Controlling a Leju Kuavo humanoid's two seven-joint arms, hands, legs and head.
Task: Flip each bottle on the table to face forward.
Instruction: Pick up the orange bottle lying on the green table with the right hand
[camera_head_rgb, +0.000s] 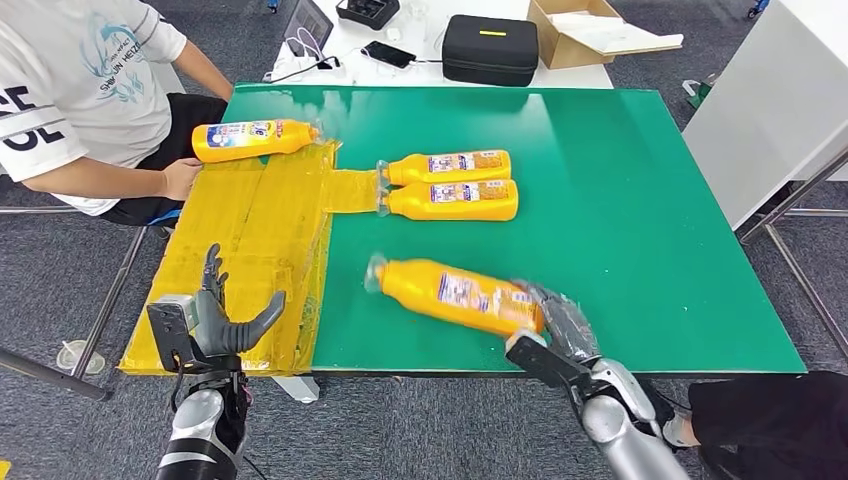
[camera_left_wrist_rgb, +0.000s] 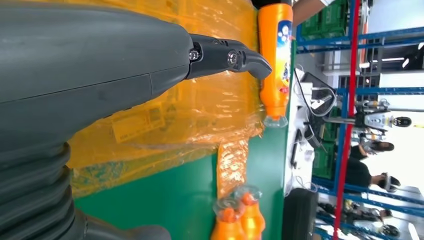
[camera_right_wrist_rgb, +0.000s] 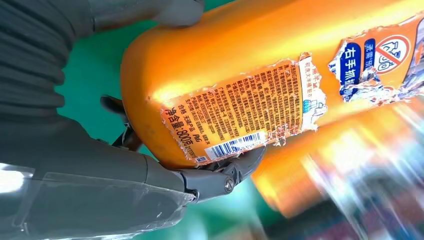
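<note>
Orange bottles, four in all: three lie on their sides on the table, one is held in the air. One bottle (camera_head_rgb: 455, 294) at about 6 o'clock is clasped at its base by the right hand (camera_head_rgb: 555, 318); its barcode label is turned up in the right wrist view, so its flip is judged unfinished. A pair (camera_head_rgb: 450, 184) near the centre and a far bottle (camera_head_rgb: 255, 139) at 10 o'clock show printed labels; which face they show cannot be told. The left hand (camera_head_rgb: 222, 320) is held empty, fingers spread, over yellow taped sheeting (camera_head_rgb: 260, 230). A seated person (camera_head_rgb: 90, 90) is at 10 o'clock; a black case (camera_head_rgb: 490, 48) and a cardboard box (camera_head_rgb: 590, 30) lie at 12 o'clock.

right robot hand (camera_head_rgb: 556, 322) gripping orange bottle (camera_head_rgb: 455, 295), green table (camera_head_rgb: 640, 200)
</note>
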